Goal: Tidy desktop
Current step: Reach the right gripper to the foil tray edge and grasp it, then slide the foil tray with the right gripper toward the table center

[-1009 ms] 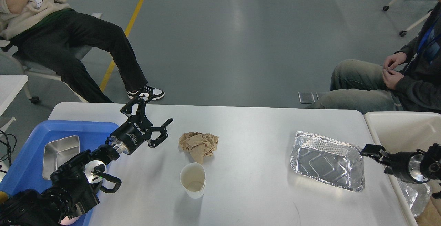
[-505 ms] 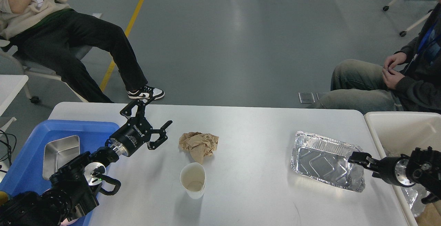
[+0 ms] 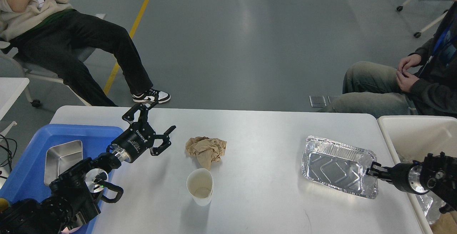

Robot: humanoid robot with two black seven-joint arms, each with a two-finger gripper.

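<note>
Two arms over a wide counter point(image 3: 257, 134) whose long axis runs left to right, left fingers point(image 3: 151, 124) spread wide and empty, right fingers point(image 3: 373, 168) at the foil tray point(image 3: 337, 166) rim, grip unclear.

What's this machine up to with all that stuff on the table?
It is tidying the desktop. Its right gripper is at the near end of a foil tray; its grip is unclear. Its left gripper hovers open near a crumpled brown paper and a paper cup.

L claw point(image 3: 151, 125) spread | R claw point(image 3: 372, 169) at foil tray point(image 3: 337, 166) rim
</note>
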